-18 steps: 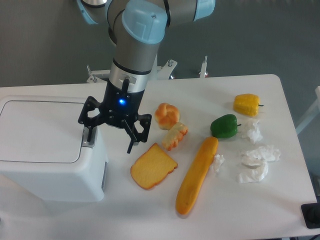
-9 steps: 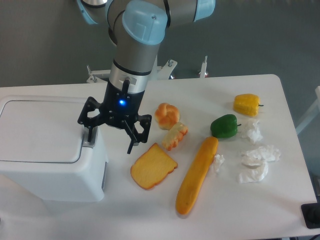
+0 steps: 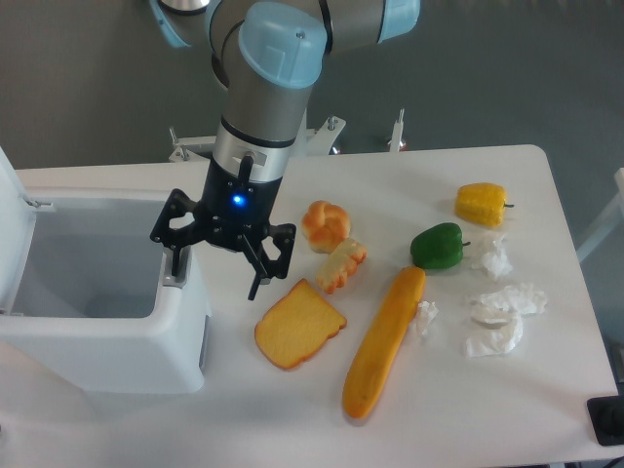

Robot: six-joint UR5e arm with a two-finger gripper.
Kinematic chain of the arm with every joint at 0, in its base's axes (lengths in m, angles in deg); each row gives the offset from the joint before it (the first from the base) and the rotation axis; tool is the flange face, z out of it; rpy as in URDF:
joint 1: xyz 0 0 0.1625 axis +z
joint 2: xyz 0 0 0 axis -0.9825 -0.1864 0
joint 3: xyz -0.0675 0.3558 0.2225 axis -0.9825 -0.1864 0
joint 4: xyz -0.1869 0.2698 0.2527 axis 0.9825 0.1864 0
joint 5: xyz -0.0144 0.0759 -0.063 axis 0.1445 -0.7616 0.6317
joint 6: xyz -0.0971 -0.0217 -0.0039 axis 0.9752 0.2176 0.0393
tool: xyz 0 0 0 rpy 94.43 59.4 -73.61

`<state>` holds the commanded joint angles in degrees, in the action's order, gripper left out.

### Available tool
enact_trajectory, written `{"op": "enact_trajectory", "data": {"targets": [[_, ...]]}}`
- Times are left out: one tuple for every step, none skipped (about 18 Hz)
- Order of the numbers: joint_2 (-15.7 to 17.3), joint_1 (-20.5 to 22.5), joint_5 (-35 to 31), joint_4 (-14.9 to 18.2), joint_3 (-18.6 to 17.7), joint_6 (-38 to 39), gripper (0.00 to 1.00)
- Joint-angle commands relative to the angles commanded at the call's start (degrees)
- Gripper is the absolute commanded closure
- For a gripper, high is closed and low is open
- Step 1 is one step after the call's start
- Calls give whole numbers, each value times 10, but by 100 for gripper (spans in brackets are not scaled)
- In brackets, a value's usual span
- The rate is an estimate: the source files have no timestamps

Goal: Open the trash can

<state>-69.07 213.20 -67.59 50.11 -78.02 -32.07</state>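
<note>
Tool (image 3: pixel 216 276) on the UR5e arm (image 3: pixel 263 88) hangs over the right edge of the trash can (image 3: pixel 107 331), fingers spread apart, nothing between them. Left finger (image 3: pixel 174 261) sits down on the grey latch (image 3: pixel 173 282) at the bin's right rim, looks to be touching it. Right finger (image 3: pixel 261 273) hangs off the bin, above the counter (image 3: pixel 409 429), near the toast slice (image 3: pixel 297 326). Blue light glows on the tool body.

Trash can is on the left side of the counter, large white box with rounded corners. Lid (image 3: pixel 12 195) is swung up at the far left edge, only a bit of it in view; the inside of the bin shows, pale grey walls, contents can't be made out.

Right of the tool: round bread roll (image 3: pixel 325 221) with a small pastry piece (image 3: pixel 340 263) just below it, touching or nearly. Long yellow baguette (image 3: pixel 383 341) lies diagonally in the middle. Green pepper (image 3: pixel 437 246) near the baguette's upper end, yellow pepper (image 3: pixel 482 203) further right and back. Crumpled white tissues (image 3: pixel 502 317) scattered on the right side, one small scrap against the baguette.
</note>
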Motion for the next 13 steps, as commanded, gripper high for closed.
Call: {"op": "enact_trajectory", "data": {"targets": [[1,0,0,0,0,-1,0],[2,1,0,0,1,-1,0],[2,0,0,0,2,-1,0],[2,0,-1,0,4,-3,0],[3,0,0,0,7,-7,0],[5,-1,0,0,11,-17,0],[7,-1,0,-1,13,-32,0],[9,-1,-1,-1,13,-53,0],[9,-1,-2,-3,15,-74,0],[9,-1,-3,-4,16,-89,0],[9,-1,-3,-6,18,-100,0],[9,-1,-4,-10,19,-109,0],[10,-1,-4,-11,19,-112,0]]}}
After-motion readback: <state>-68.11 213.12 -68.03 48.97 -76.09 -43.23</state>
